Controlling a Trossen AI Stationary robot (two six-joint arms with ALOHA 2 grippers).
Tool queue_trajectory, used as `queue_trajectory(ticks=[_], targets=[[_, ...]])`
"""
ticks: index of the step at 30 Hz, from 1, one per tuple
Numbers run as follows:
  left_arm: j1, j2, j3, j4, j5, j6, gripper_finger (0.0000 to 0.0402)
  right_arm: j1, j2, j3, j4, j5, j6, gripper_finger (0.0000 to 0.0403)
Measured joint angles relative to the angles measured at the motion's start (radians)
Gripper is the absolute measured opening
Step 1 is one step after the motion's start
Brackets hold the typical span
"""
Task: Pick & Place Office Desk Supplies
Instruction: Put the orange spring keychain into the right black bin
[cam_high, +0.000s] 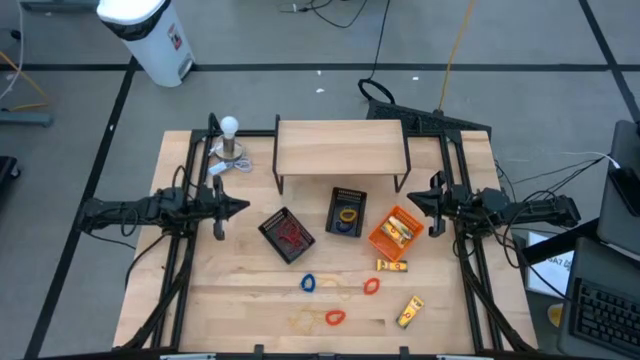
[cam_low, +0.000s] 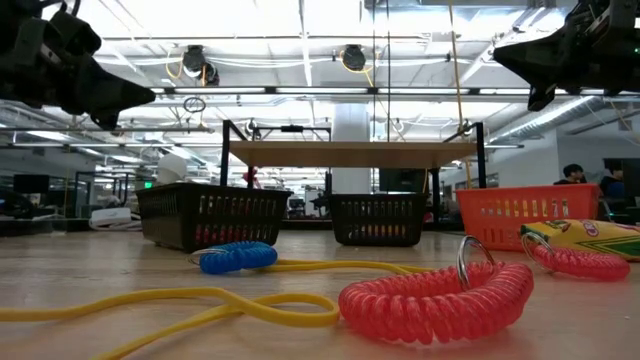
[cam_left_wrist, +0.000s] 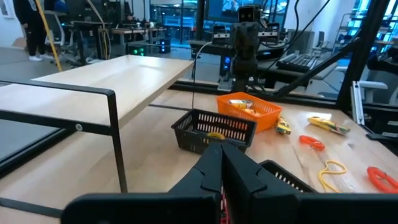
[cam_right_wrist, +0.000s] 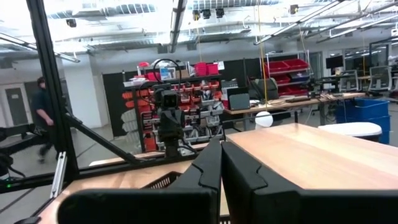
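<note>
From above, the contents of the two black mesh trays are hard to make out: the left tray (cam_high: 287, 235) is holding a red tangle, the middle tray (cam_high: 347, 212) a yellow loop on something blue. The orange tray (cam_high: 395, 233) is carrying yellow packets whose print is too small to read. A tan loop (cam_high: 303, 320) is nearly vanishing against the wood of the counter (cam_high: 440, 300).

In the low view, a red coiled loop (cam_low: 437, 297) and a yellow cord (cam_low: 180, 305) are filling the foreground, with a blue coil (cam_low: 236, 257) behind them, and they are blocking much of the counter beyond. A packet (cam_low: 590, 238) is being cut off at the 3 o'clock edge.

The loose supplies are lying toward 6 o'clock on the counter: a blue loop (cam_high: 308, 283), an orange loop (cam_high: 371, 285), a red loop (cam_high: 334, 317), and two yellow packets (cam_high: 392, 265) (cam_high: 410, 311) toward 4 o'clock.

A small wooden shelf (cam_high: 340, 147) is standing at 12 o'clock, behind the trays. A white ball on a stand (cam_high: 230, 128) is sitting at 10 o'clock.

The left gripper (cam_high: 243, 207) is hovering at 9 o'clock, jaws pressed together, holding nothing. The right gripper (cam_high: 410, 199) is hovering at 3 o'clock beside the orange tray, jaws likewise pressed together and empty. A person (cam_right_wrist: 45, 115) is showing in the room beyond.
</note>
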Motion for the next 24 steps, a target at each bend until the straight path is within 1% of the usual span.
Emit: queue_trajectory(ticks=[4, 8, 13, 18, 22, 24], targets=[[0.0, 0.0, 0.0, 0.0, 0.0, -0.008, 0.0006, 0.0, 0.016, 0.016, 0.015, 0.0, 0.022, 0.0], [0.0, 0.0, 0.0, -0.001, 0.0, -0.021, 0.0008, 0.009, 0.103, 0.085, -0.046, 0.0, 0.027, 0.0], [0.0, 0.0, 0.0, -0.002, 0.0, -0.021, 0.0003, 0.043, 0.293, 0.258, -0.127, 0.003, 0.019, 0.0], [0.0, 0.0, -0.001, -0.002, -0.001, -0.017, 0.0013, 0.083, 0.532, 0.447, -0.324, 0.025, 0.023, 0.0005], [0.0, 0.0, -0.001, -0.003, 0.0, -0.019, 0.0006, 0.11, 0.712, 0.594, -0.496, 0.019, 0.077, 0.003], [0.0, 0.0, -0.001, -0.003, 0.0, -0.019, 0.0003, 0.126, 0.795, 0.659, -0.561, -0.021, 0.11, 0.0053]])
